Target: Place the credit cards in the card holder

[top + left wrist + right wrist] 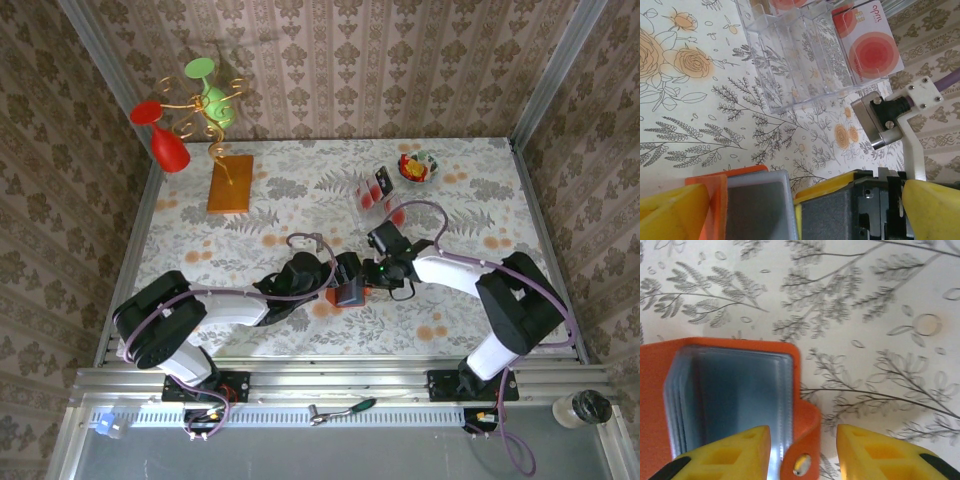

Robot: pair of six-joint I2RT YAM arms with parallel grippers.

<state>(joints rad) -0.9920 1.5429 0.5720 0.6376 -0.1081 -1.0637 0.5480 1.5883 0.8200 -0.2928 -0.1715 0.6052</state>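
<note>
Left gripper spread wide beside the card holder, which lies open at table centre, sleeves up. Right gripper half-spread over its snap tab, pinching nothing. Beyond, nearer my right arm, credit cards stand on edge in the clear tray, faces toward the grippers.

Between and just above the yellow right fingers, the holder was bright orange outside, with grey-blue, faintly glossy sleeves inside and a silver snap. Around it the cloth was cream, printed with grey fern sprigs and, beyond the yellow left fingers, orange roses. Farther past those fingers a card was white with concentric rings shading from red to pale pink and small red lettering, in a clear tray.
</note>
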